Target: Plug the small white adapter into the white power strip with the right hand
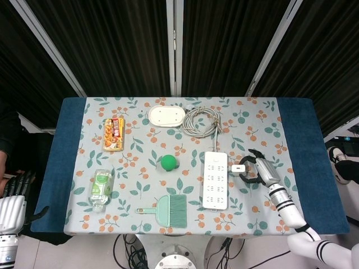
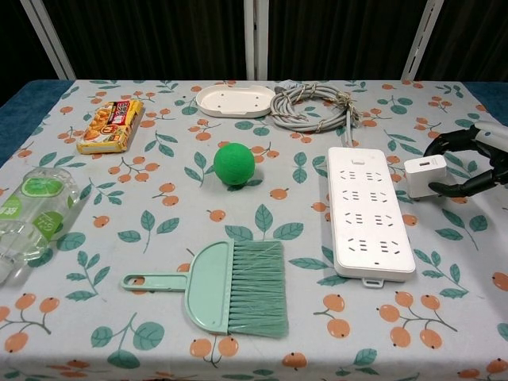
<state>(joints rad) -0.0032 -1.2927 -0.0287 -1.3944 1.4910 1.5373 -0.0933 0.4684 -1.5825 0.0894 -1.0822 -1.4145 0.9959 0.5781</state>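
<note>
The small white adapter (image 1: 239, 167) (image 2: 421, 175) is pinched in my right hand (image 1: 258, 170) (image 2: 470, 163), held just right of the white power strip (image 1: 216, 180) (image 2: 367, 210), beside its upper half. The adapter looks slightly above the tablecloth, apart from the strip. The strip lies flat, with its grey cable (image 1: 201, 121) (image 2: 313, 104) coiled behind it. My left hand (image 1: 12, 195) hangs off the table's left edge in the head view, fingers loosely apart, holding nothing.
A green ball (image 1: 168, 162) (image 2: 234, 164), a green dustpan brush (image 1: 170, 210) (image 2: 230, 286), a plastic bottle (image 1: 101, 189) (image 2: 32, 209), a snack packet (image 1: 113, 134) (image 2: 111, 125) and a white oval tray (image 1: 166, 116) (image 2: 234, 101) lie on the floral cloth (image 1: 140, 151).
</note>
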